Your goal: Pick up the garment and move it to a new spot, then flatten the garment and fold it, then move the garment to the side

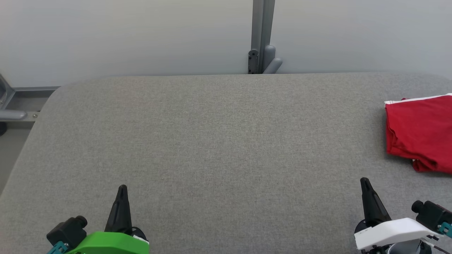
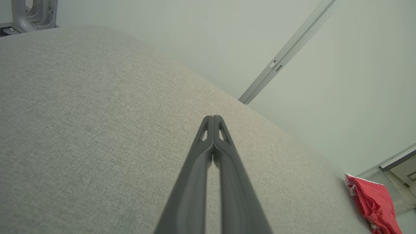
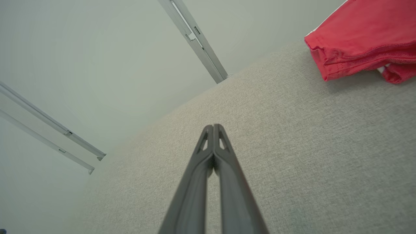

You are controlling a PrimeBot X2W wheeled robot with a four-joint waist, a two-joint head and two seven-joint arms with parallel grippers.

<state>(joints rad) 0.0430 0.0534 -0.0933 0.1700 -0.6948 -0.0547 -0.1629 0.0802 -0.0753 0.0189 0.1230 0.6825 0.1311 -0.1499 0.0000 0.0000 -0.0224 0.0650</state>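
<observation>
1. Left gripper (image 1: 122, 188), nearest the head camera at the lower left: green housing, two long dark fingers pressed together into a single point, nothing between them
2. Right gripper (image 1: 364, 181), lower right: white housing, fingers likewise closed tip to tip, holding nothing
3. Table (image 1: 219, 141): wide top covered in grey woven cloth, with rounded far corners
4. Wall (image 1: 123, 35): pale and plain, directly behind the table's far edge
5. Post (image 1: 262, 31): grey metal upright against the wall, behind the middle of the far edge, with a small bracket at its foot
6. Metal frame (image 1: 14, 106): grey, beyond the table's far left corner
7. Garment (image 1: 420, 132): red with a white strip along its far edge, folded into a compact bundle, lying on the table's right side and cut by the head view's right edge; beyond the right gripper and apart from it, well apart from the left gripper
8. Pose: both grippers sit over the near part of the table, well apart, fingers pointing toward the wall; the tips are clear of the cloth
</observation>
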